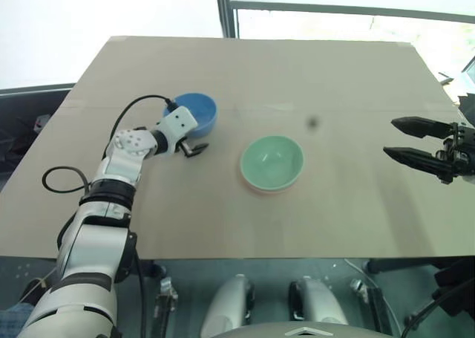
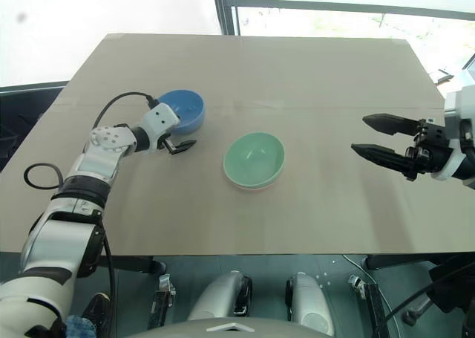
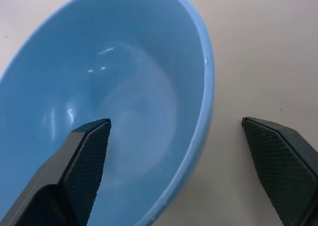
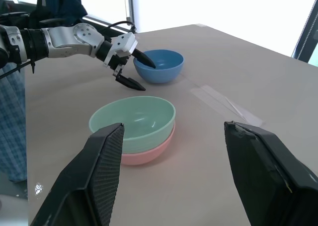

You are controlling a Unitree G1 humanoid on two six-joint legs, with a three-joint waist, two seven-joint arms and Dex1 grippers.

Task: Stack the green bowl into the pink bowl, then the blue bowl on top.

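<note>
Right wrist view: green bowl (image 4: 133, 120) nested in pink bowl (image 4: 146, 154); left end effector (image 4: 138, 70) apart, straddling blue bowl (image 4: 160, 65) rim, to clamp and lift; right end effector (image 1: 410, 140) apart, empty.

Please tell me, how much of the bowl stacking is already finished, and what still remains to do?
Done: the green bowl sits nested in the pink bowl. In hand: the left gripper straddles the near rim of the blue bowl, one finger inside and one outside, jaws open, not yet clamped. The right gripper hangs open, away from the bowls. Left: grip the blue bowl, lift it and set it into the green bowl.
</note>
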